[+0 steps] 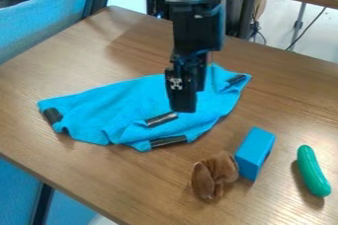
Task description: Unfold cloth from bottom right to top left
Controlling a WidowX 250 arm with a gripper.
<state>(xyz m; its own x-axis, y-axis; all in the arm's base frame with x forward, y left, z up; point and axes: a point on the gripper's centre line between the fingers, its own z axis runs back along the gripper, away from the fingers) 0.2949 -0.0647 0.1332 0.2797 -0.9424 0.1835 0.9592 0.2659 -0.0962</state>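
So the blue cloth (135, 108) is lying on the wood table (99, 177), left of center in the camera view, bunched and wrinkled, with 4 dark patches on it. Its narrow end points at the lower-left table edge, and there's a decent band of wood between the two. More wood shows behind it, up to the far corner and back edge, so that's the roomier side. Over on the right it's tighter: a blue block (253, 151) sits near the cloth's lower right side, apart from it, with a brown plush thing (214, 173) right up against the block. A green cucumber-shaped toy (312, 170) is farther right, well apart from the cloth. The arm (196, 24) comes in from the top edge, and the black gripper (184, 107) hangs pretty much straight down over the cloth. Can't tell if it's apart or together, or if it's touching the fabric.
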